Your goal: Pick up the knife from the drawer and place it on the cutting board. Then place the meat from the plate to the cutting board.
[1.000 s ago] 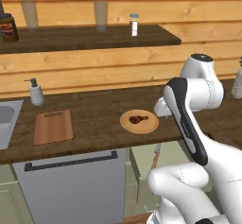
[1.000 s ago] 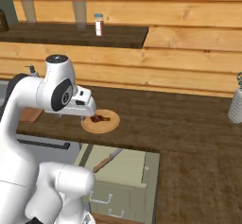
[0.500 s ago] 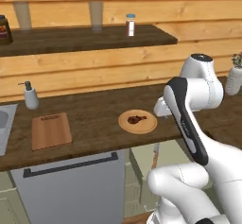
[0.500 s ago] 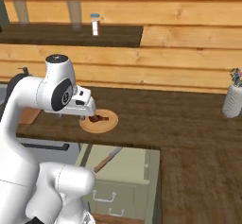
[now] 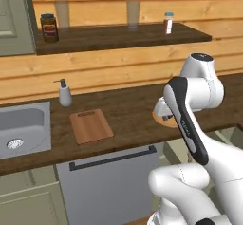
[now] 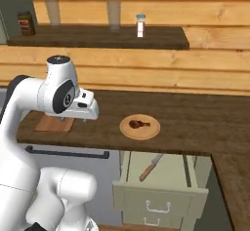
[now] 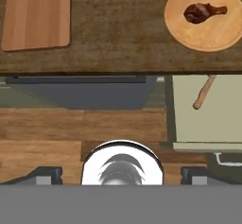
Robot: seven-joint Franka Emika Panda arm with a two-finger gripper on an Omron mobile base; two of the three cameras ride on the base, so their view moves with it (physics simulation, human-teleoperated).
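Observation:
The drawer [image 6: 161, 179] stands pulled open below the counter, and the knife [image 6: 151, 166] lies slanted inside it, brown handle toward the front. On the counter just above sits the round plate [image 6: 140, 127] with the dark meat [image 6: 138, 124] on it. The cutting board [image 5: 91, 126] lies bare further left, partly behind the arm in the right base view. My gripper [image 6: 87, 119] hangs open and holds nothing above the floor in front of the counter, sideways between board and plate. From the hand view I look down on the cutting board [image 7: 37, 14], plate [image 7: 205, 34], meat [image 7: 203, 11], knife [image 7: 203, 93] and drawer [image 7: 208, 119]; the gripper [image 7: 122, 176] has its fingertips [image 7: 45, 175] far apart.
A grey appliance front with a black bar handle [image 5: 114, 158] sits under the board. A sink [image 5: 23, 129] and soap dispenser [image 5: 65, 93] are at the left. The upper shelf holds a dark jar [image 5: 48, 27] and a shaker [image 5: 168, 23].
The whole picture has shifted right in both base views, so the base has moved left. The arm keeps its pose, gripper open.

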